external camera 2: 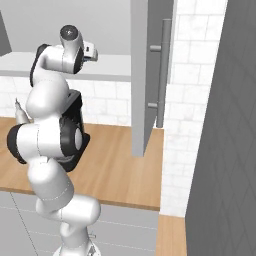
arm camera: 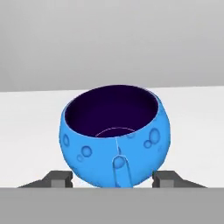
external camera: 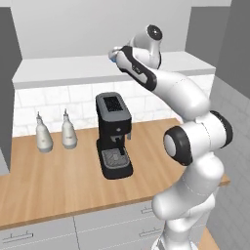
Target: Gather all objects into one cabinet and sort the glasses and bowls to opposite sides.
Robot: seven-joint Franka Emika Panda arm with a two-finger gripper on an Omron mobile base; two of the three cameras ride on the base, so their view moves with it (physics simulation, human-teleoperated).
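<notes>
The small bright blue bowl (arm camera: 115,140) sits at the centre of the hand view, upright, its round mouth facing up and tipped a little toward the camera. It is about as wide as it is tall, so it has no clear long axis. Its outside is glossy and rounded, dotted with bubble-like dimples, with one raised oval mark low on the front; the inside is a dark violet-black. It rests on the white shelf board (arm camera: 26,131) of the wall cabinet, with the pale grey back (arm camera: 109,39) filling the upper half of that view.

The gripper (arm camera: 113,180) is low in the frame with one dark fingertip (arm camera: 57,178) on each side of the bowl's lower part. Whether the pads touch the bowl I cannot tell.

In the left base view the white arm reaches to the upper middle, a sliver of blue just beside the hand; below, on the wooden counter (external camera: 58,180), stand a black coffee machine (external camera: 114,134) and two white bottles (external camera: 43,134).
</notes>
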